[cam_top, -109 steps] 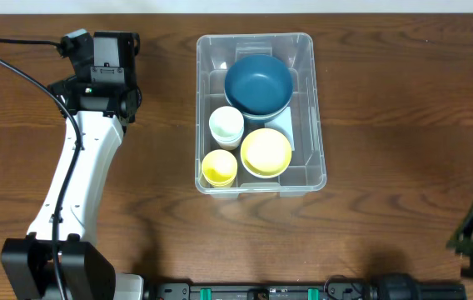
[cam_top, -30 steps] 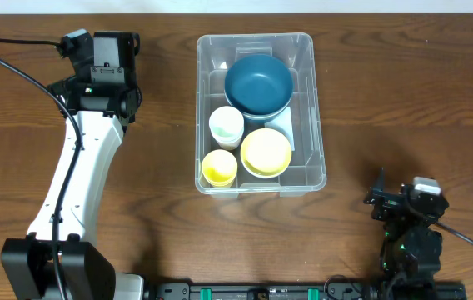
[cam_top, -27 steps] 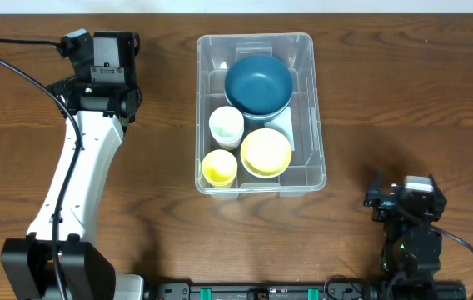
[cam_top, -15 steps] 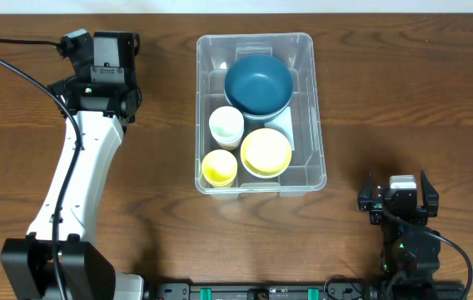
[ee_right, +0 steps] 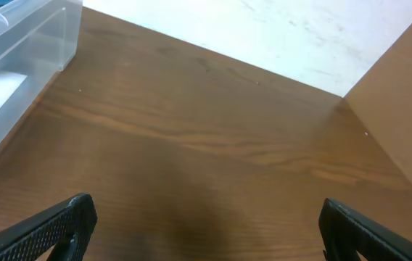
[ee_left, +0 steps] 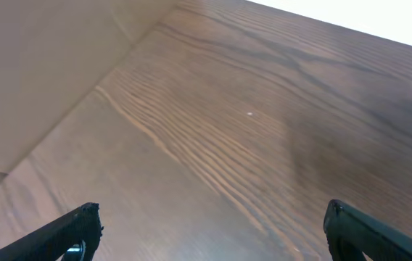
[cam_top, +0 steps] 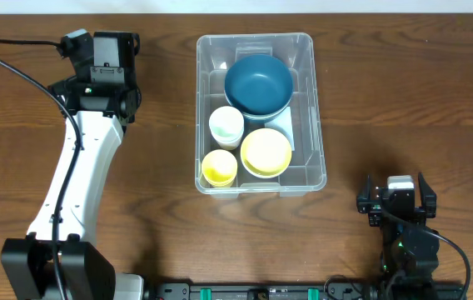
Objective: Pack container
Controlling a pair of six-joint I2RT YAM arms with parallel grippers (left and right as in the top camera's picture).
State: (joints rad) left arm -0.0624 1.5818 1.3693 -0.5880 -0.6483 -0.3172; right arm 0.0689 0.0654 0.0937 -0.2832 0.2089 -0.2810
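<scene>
Clear glossy plastic container (cam_top: 316,150); matt wood-grain table (cam_top: 403,100).

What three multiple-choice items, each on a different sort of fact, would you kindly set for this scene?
1. Where in the container does the blue bowl sit?
A. at the end far from the robot
B. at the near end
C. outside it

2. How many yellow vessels are in the container?
A. one
B. two
C. four

3. How is the right tool?
A. open, holding nothing
B. shut on a cup
C. shut on a lid

Key: 1 A, the overhead view shows it at the end away from the robot. 2 B, a yellow bowl and a smaller yellow cup. 3 A, it stands wide apart, with only the table showing between.
</scene>
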